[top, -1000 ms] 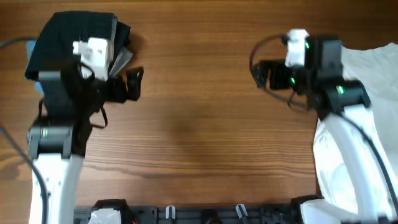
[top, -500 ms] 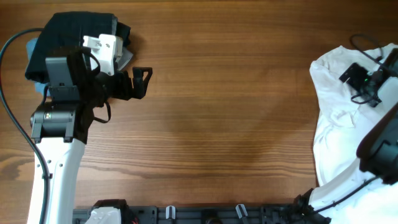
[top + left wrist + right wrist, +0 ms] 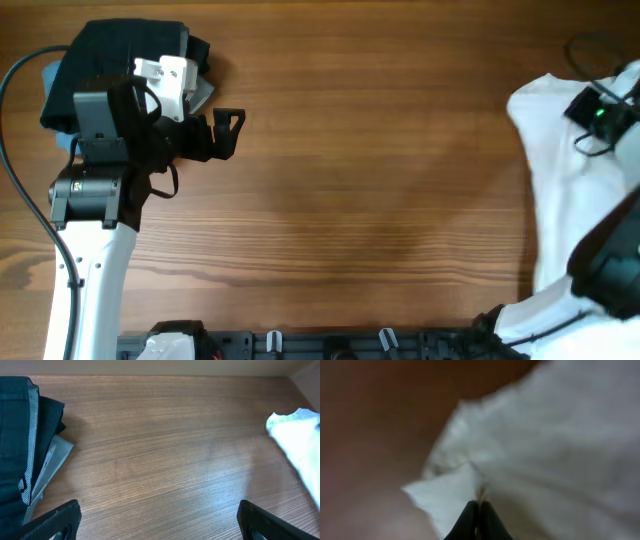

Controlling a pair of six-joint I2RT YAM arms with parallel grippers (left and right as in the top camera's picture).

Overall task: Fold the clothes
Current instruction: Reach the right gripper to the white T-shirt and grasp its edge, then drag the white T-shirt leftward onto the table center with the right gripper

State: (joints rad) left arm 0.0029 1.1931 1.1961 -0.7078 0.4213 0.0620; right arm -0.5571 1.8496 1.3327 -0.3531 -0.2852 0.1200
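White T-shirt [image 3: 562, 200] pinched by right pincer [image 3: 479, 509], seen from all three cameras, left pincer [image 3: 232, 134] spread

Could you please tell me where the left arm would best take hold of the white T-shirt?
I'd grip the white T-shirt at its left edge, coming in low across the table. That border lies exposed on the wood, while the right gripper pinches a fold farther up.
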